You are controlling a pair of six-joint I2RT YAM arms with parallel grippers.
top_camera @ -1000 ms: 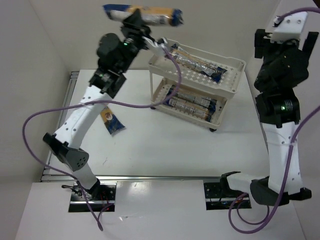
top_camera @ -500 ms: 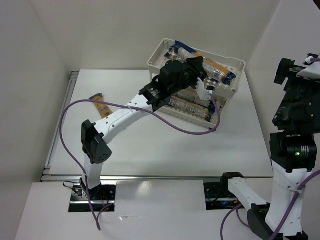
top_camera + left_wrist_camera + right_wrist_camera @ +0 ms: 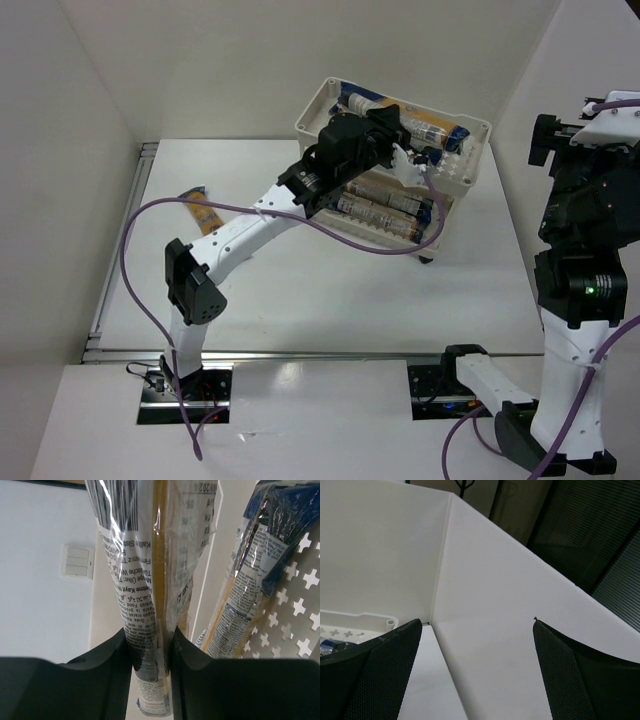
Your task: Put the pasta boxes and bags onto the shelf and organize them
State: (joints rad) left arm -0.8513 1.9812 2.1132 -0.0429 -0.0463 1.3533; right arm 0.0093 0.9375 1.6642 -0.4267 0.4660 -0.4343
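My left gripper is shut on a pasta packet, clear wrap with printed text and a yellow-orange strip, gripped near its middle. In the top view that gripper reaches over the top tier of the cream-white shelf. A second packet with a dark blue end lies on the perforated tray just right of the held one. Two more packets lie on the lower tier. Another packet lies on the table at the left. My right gripper is open and empty, raised at the right.
White enclosure walls stand behind and to the right of the shelf. A purple cable loops from the left arm in front of the shelf. The right arm's column rises at the table's right edge.
The left arm has come down from high at the back, bringing the packet over the top tier. The right arm has shifted right. The loose packet lies farther back-left.
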